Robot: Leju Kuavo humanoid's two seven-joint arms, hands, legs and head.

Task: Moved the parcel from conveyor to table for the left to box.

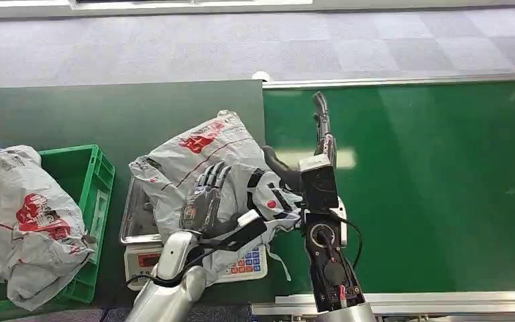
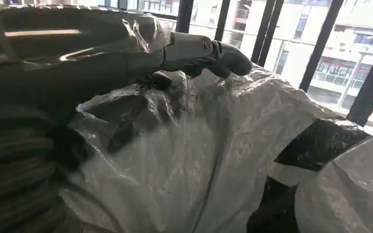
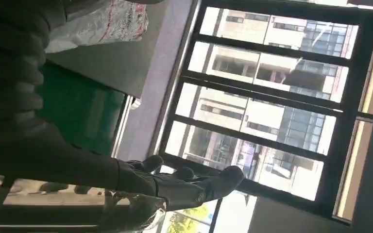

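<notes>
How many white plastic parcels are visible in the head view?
2. One parcel lies on the scale on the table, with the left robot hand resting on it. The other parcel sits in the green crate; more may be hidden beneath.

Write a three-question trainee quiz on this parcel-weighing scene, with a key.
1. True or false: the parcel lies on the scale.
2. Which hand rests on top of that parcel?
3. The green crate holds: A) another parcel, B) bottles, C) nothing.

Key: 1 true. 2 the left hand; the right hand is at the parcel's conveyor-side edge, grip unclear. 3 A.
</notes>
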